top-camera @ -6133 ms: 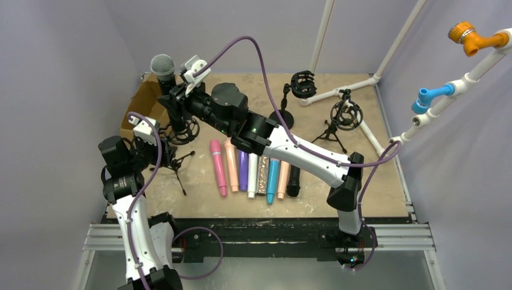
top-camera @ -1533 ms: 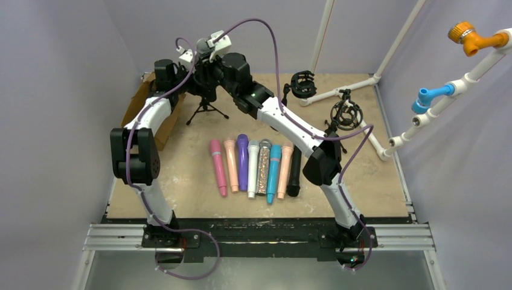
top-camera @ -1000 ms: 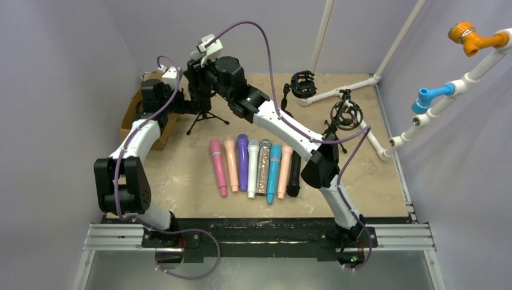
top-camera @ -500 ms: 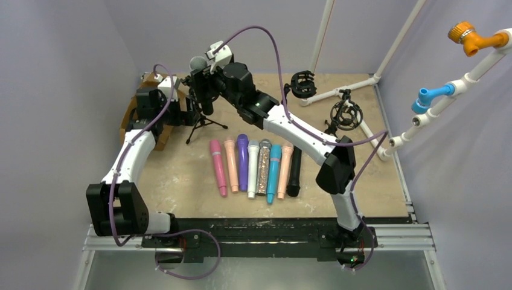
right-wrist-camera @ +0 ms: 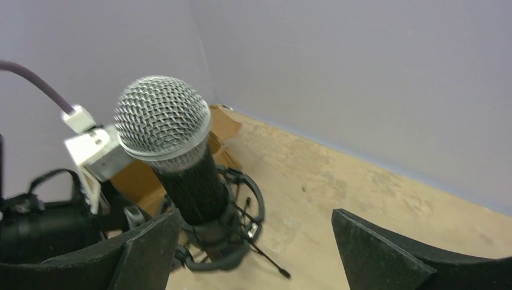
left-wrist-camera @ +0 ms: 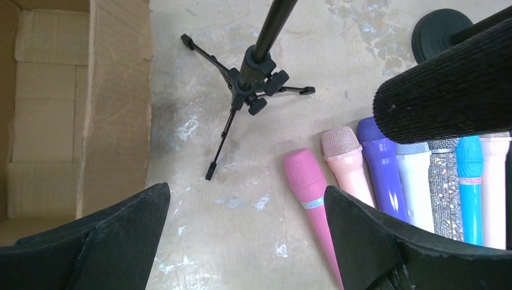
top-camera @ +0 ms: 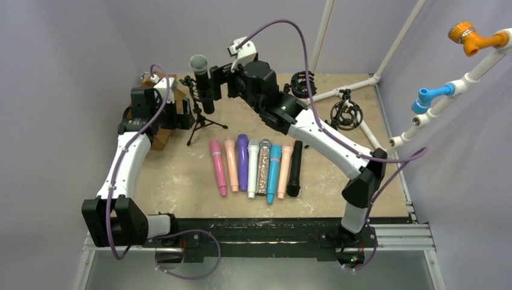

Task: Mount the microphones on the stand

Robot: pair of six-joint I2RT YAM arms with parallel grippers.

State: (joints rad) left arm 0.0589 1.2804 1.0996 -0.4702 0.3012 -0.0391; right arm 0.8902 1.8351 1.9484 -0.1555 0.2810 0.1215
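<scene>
A black microphone [top-camera: 204,90] with a silver grille head [right-wrist-camera: 162,118] stands upright in the shock mount [right-wrist-camera: 224,237] of a tripod stand [top-camera: 203,119], [left-wrist-camera: 256,78]. My right gripper [top-camera: 221,82], [right-wrist-camera: 256,241] hangs open just right of it, touching nothing. My left gripper [top-camera: 188,112], [left-wrist-camera: 247,241] is open to the left of the stand, well above the table. Several more microphones lie side by side at mid-table: pink [top-camera: 217,166], [left-wrist-camera: 311,187], peach [top-camera: 231,162], purple [top-camera: 243,160], white [top-camera: 253,168], glitter [top-camera: 263,169], teal [top-camera: 273,172], another peach [top-camera: 284,169], black [top-camera: 294,172].
A cardboard box [left-wrist-camera: 78,109] sits at the far left, partly under my left arm. Two other stands with empty shock mounts [top-camera: 303,84], [top-camera: 346,115] stand at the back right. White pipe legs [top-camera: 338,92] run along the back right edge.
My right gripper opened, let go of the black microphone and drew back to the right. The left arm pulled back towards the left. The microphone stays upright in the stand.
</scene>
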